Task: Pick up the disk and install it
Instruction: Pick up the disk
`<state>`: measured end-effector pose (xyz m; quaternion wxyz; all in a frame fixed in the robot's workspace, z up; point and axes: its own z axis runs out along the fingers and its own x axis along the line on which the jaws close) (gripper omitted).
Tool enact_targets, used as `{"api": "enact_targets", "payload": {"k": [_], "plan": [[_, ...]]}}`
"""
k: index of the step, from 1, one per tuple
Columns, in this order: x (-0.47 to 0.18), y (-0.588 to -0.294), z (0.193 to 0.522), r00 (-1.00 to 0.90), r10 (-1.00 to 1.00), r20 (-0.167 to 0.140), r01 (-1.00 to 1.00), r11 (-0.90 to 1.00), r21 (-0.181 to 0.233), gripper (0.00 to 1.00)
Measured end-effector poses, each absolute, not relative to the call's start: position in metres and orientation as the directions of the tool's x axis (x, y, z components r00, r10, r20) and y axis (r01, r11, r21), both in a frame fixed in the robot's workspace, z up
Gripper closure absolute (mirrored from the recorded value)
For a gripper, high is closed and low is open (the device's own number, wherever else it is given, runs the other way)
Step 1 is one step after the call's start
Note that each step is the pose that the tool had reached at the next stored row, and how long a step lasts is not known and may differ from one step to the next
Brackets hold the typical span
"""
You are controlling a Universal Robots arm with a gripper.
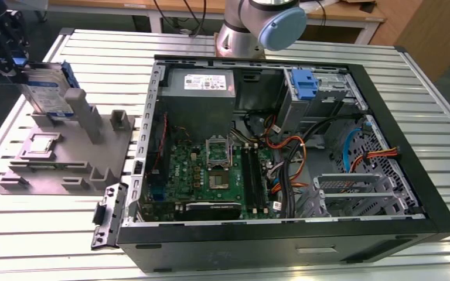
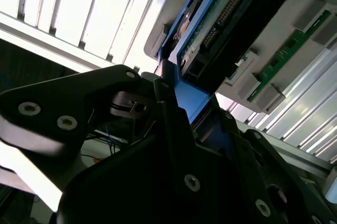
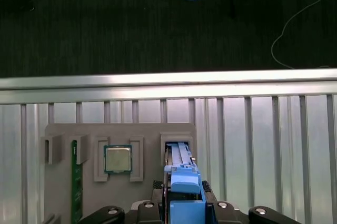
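We see the black tool (image 1: pixel 14 57) clamped on the flat silver disk (image 1: pixel 47 91) (blue plastic frame), upright in a grey moulded holder (image 1: pixel 68 170) on the ribbed metal worktop (image 1: pixel 37 234).

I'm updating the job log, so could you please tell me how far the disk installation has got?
Nothing is finished yet. In hand: the gripper is at the top edge of the disk, which stands on edge in a slot of the grey holder beside the computer case. Left: the disk is not lifted clear and not in the case.
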<state>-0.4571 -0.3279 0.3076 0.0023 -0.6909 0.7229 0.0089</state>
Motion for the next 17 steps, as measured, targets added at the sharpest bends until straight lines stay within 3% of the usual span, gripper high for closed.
{"api": "enact_targets", "payload": {"k": [17], "plan": [[-0.457, -0.328, 0.327, -0.045, -0.999, -0.016, -0.999, 0.045, 0.010, 0.64]]}}
